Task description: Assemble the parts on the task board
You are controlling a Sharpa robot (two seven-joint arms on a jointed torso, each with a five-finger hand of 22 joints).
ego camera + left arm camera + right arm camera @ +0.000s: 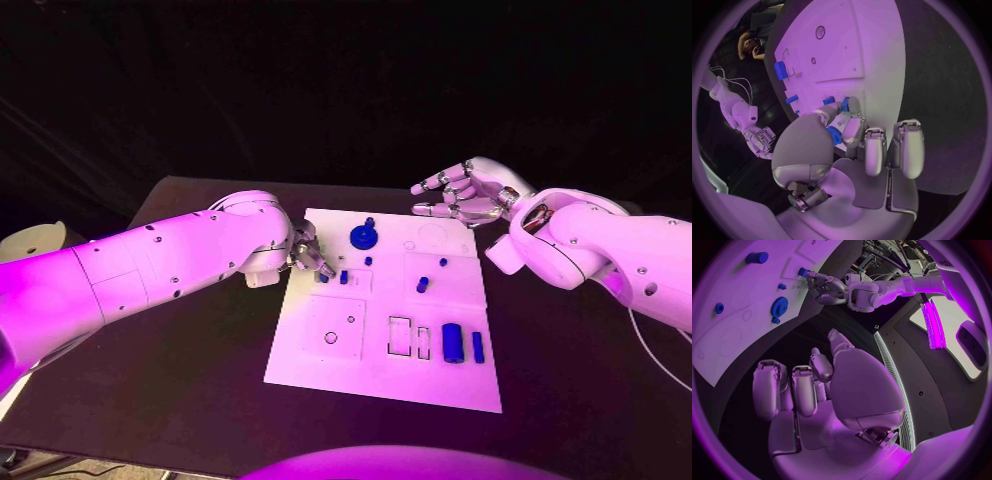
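A: Item one, left hand (pixel 306 255)?

B: At the task board's (pixel 325 350) left edge, fingertips pinching a small blue part (pixel 844 104) above the board surface. I'd judge it is to be seated: keep it upright and lower it straight down.

A: Right hand (pixel 464 192)?

B: Off the board's far right corner, fingers loosely curled, holding nothing. Blue gear (pixel 364 236) lies near the far edge; a blue cylinder (pixel 451 342) lies near the right edge.

A: Labels, writing?

B: None legible.
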